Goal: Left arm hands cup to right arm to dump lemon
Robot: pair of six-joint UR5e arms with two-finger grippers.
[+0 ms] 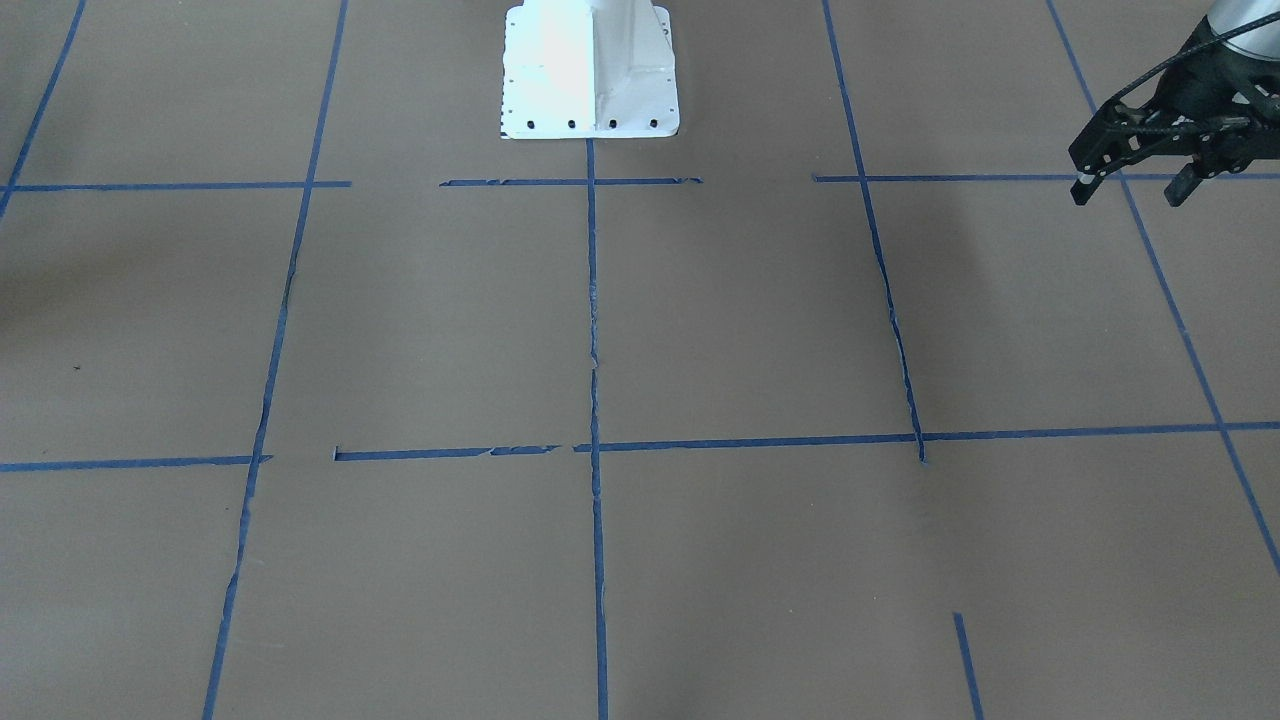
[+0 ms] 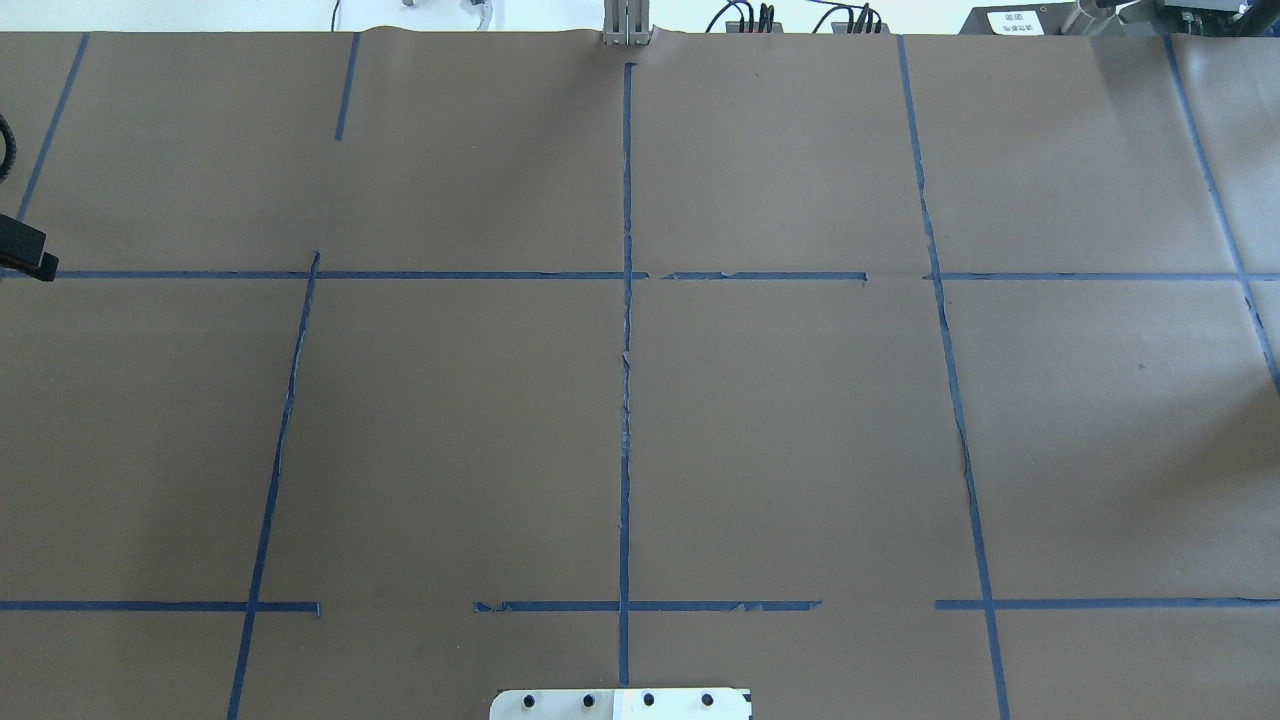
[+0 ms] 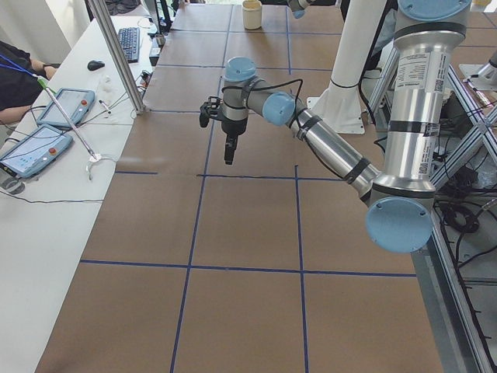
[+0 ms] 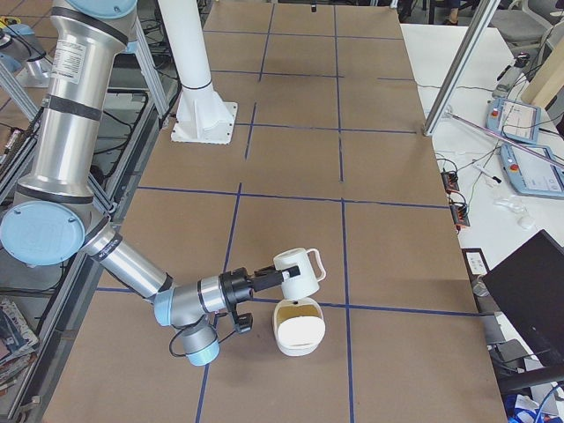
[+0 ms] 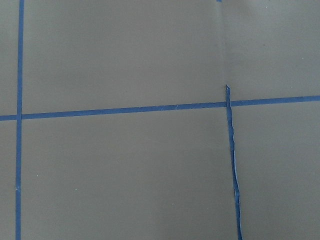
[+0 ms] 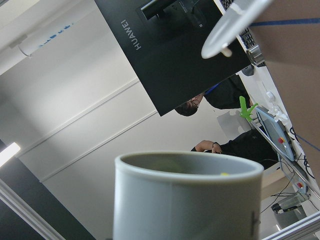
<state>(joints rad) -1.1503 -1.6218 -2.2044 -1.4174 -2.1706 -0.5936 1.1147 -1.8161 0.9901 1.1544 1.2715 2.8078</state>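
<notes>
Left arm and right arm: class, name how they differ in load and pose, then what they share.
Load: the left gripper is open and empty; the right gripper has the cup at its tip. Pose: the left arm points its gripper straight down over the table; the right arm reaches low and level, with the cup above a white container. Both arms are silver-grey with pale blue joint caps.

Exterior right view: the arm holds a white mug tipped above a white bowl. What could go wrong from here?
1. The cup, tipped sideways, may not sit squarely over the bowl; the lemon could land on the table.
2. If the right gripper loses its hold, the cup would likely fall onto the bowl.
</notes>
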